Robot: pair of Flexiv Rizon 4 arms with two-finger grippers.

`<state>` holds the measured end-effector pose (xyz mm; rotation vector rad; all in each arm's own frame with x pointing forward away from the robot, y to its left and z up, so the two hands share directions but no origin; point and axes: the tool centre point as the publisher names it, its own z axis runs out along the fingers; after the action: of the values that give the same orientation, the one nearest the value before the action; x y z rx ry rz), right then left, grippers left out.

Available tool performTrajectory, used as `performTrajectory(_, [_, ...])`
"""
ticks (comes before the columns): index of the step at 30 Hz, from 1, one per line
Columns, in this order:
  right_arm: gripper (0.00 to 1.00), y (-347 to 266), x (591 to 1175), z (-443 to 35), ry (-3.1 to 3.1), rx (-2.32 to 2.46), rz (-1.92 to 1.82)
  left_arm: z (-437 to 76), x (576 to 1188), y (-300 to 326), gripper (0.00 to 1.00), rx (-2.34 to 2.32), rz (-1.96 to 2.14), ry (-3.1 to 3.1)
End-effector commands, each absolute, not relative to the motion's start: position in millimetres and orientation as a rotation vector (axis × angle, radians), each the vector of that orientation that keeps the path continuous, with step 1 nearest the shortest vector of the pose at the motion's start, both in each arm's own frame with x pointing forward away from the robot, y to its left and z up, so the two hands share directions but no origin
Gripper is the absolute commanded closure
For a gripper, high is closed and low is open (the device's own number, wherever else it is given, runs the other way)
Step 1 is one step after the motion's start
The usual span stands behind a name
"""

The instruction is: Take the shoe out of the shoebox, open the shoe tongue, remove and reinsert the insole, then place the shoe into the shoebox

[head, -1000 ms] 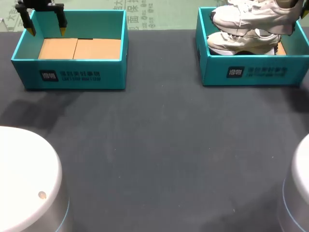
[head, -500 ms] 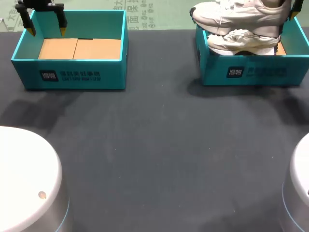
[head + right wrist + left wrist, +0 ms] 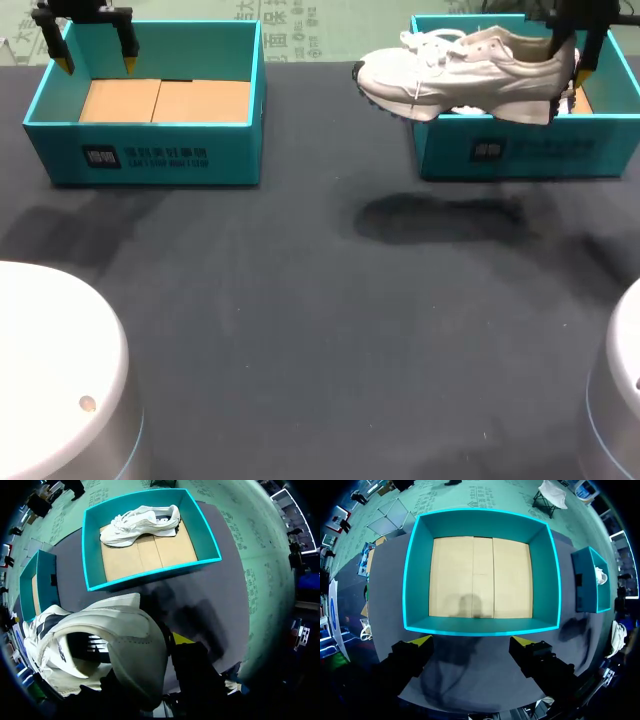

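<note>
A white shoe (image 3: 455, 72) hangs in the air, toe pointing left, past the left wall of the right teal shoebox (image 3: 520, 152). My right gripper (image 3: 568, 68) is shut on its heel. In the right wrist view the heel collar of the held shoe (image 3: 120, 645) fills the space by the gripper, with one yellow fingertip (image 3: 182, 639) showing beside it. A second white shoe (image 3: 140, 521) lies on the cardboard floor of that shoebox (image 3: 92, 555). My left gripper (image 3: 95, 62) hangs open over the back of the left teal box (image 3: 145, 155), holding nothing.
The left box (image 3: 480, 626) is empty, its cardboard floor bare below my left gripper (image 3: 472, 642). The dark table mat (image 3: 320, 320) stretches between and in front of the boxes. White arm bases (image 3: 50, 370) (image 3: 620, 400) stand at the near corners.
My right gripper has carried the shoe leftward out of the right shoebox; its shadow now falls on the mat. The left arm has not moved.
</note>
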<state>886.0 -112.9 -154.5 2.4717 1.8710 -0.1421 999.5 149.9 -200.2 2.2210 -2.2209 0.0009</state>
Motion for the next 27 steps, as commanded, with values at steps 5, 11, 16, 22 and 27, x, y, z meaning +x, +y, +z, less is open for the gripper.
performTrajectory(5, [1.00, -84, 828, -171, 1.814, 2.390, -0.067, -200, 1000, 150, 0.00, 2.221, 0.000, -2.221])
performTrajectory(11, [1.00, -71, 810, -178, 1.820, 2.393, -0.098, -200, 1000, 150, 0.00, 2.221, 0.000, -2.221])
performTrajectory(16, [1.00, -71, 810, -178, 1.820, 2.393, -0.098, -200, 1000, 150, 0.00, 2.221, 0.000, -2.221])
performTrajectory(22, [1.00, -71, 810, -178, 1.820, 2.393, -0.098, -200, 1000, 150, 0.00, 2.221, 0.000, -2.221])
performTrajectory(27, [1.00, -57, 804, -182, 1.787, 2.377, -0.125, -200, 1000, 150, 0.00, 2.221, 0.000, -2.221])
